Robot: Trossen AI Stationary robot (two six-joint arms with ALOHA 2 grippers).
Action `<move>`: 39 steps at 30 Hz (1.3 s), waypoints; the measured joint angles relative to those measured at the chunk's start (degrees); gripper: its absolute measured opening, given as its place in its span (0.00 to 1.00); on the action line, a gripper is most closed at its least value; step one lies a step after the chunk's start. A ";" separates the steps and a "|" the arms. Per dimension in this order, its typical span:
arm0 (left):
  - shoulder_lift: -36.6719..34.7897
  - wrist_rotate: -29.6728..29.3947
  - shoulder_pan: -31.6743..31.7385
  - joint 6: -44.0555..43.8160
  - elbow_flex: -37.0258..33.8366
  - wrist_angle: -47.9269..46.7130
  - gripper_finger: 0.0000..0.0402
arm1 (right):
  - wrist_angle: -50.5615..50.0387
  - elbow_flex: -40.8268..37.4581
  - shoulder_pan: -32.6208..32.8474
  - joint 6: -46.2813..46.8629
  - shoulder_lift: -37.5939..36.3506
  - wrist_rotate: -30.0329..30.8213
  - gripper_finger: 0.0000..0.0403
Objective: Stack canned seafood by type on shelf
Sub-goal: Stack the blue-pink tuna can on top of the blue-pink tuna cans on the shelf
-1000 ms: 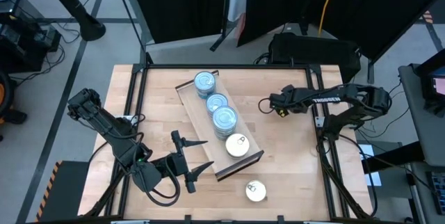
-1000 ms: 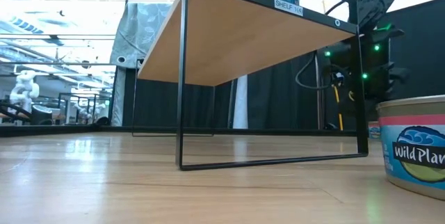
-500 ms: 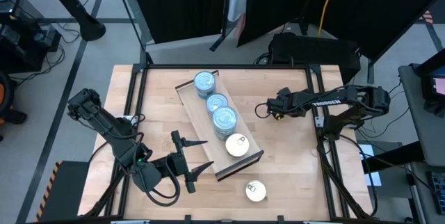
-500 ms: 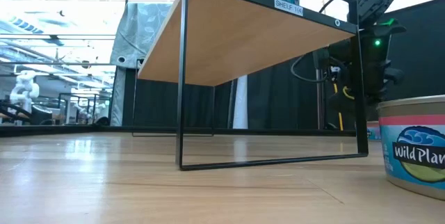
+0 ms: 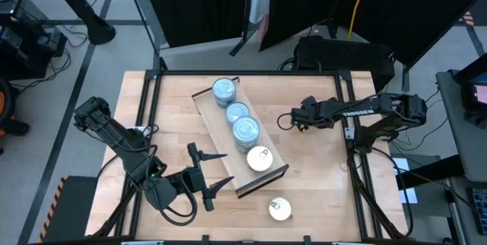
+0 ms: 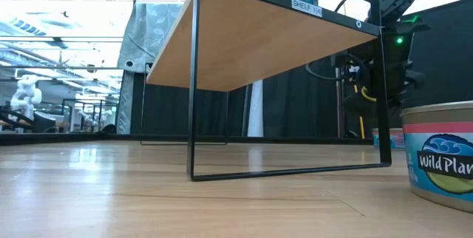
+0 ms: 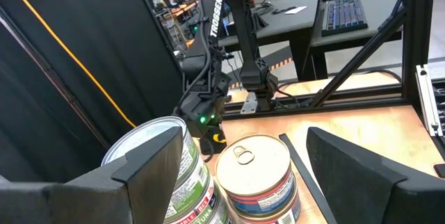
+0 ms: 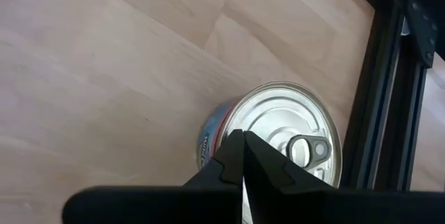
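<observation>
The shelf [image 5: 221, 135] lies slanting across the table's middle and stands on thin dark legs [image 6: 194, 83]. On it are three light-blue-topped stacks of canned seafood [image 5: 237, 112] and a silvery pull-tab stack [image 5: 259, 158] at its near end. One silvery tin [image 5: 279, 209] stands alone on the tabletop near the front edge. My left gripper [image 5: 217, 170] hovers open at the shelf's near left side, with the stacks [image 7: 254, 175] ahead of its fingers. My right gripper [image 5: 315, 112] is shut, to the right of the shelf. Past its fingertips [image 8: 242, 156] a pull-tab tin [image 8: 285, 130] shows.
Black frame bars run along the table's edges [image 5: 346, 123], and one [image 8: 379, 92] stands close beside the tin in the right wrist view. Bare tabletop lies left of the shelf [image 5: 171, 116] and between the shelf and the right bar [image 5: 316, 161].
My right gripper has drifted a little toward the table's left, closer to the shelf, and has stayed shut. The tin by it has shifted left too; the other tins and shelf have not moved.
</observation>
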 joint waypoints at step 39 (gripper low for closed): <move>0.00 0.00 0.00 0.05 0.00 0.00 0.76 | 10.05 0.39 11.23 7.29 5.69 2.89 0.00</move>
